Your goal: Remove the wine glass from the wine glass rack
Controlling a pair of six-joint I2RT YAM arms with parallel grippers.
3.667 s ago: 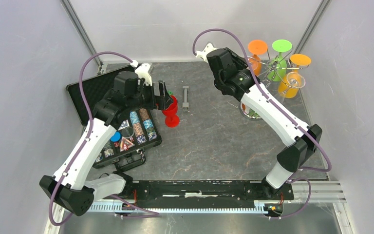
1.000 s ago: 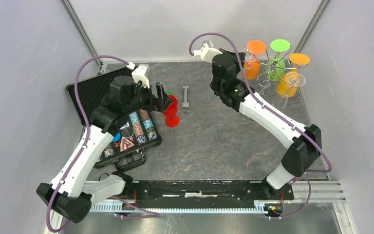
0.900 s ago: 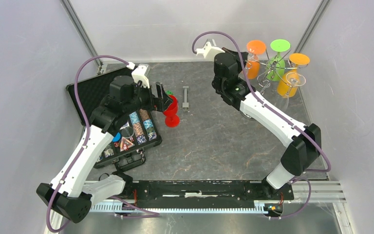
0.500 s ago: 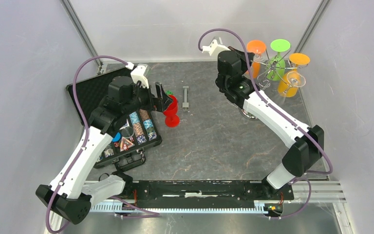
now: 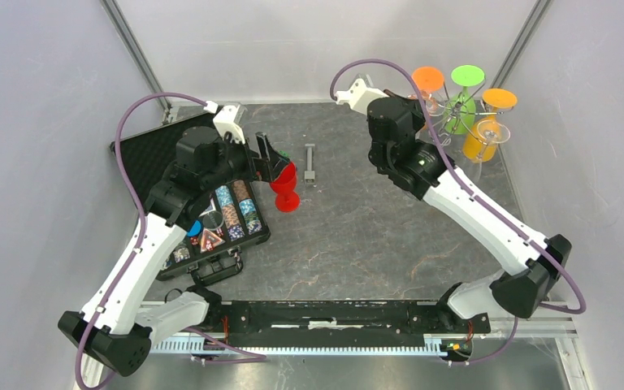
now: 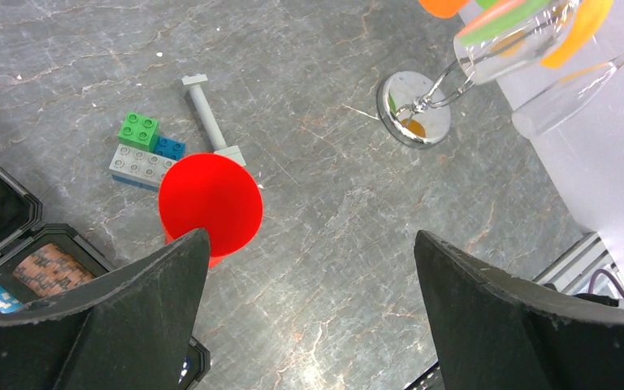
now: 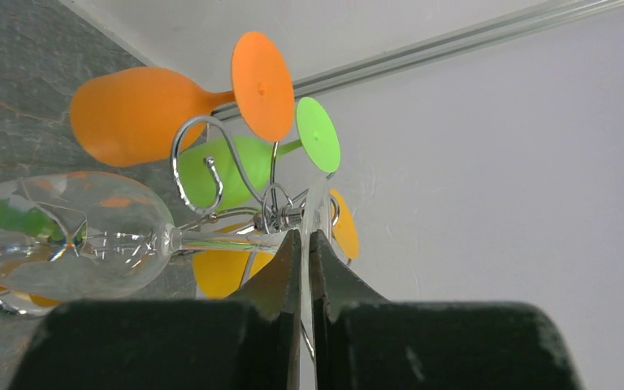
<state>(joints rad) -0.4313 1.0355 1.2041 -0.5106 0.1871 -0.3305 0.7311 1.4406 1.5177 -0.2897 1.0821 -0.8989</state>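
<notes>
Now right tool point(image 7: 304, 244) pinches the clear glass point(image 7: 73, 236) by its foot at the rack point(image 7: 270, 213); stem lies crosswise to it. Left tool point(image 6: 305, 276) gapes, empty.

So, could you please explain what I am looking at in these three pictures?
Two robot arms are bolted to a table. One picture looks down from above; the other two come from wrist cameras. The left end effector is open beside a red glass, holding nothing. The right end effector is shut on the foot of a clear glass at the rack, where orange glasses and a green glass hang. A case and bricks lie on the table.
</notes>
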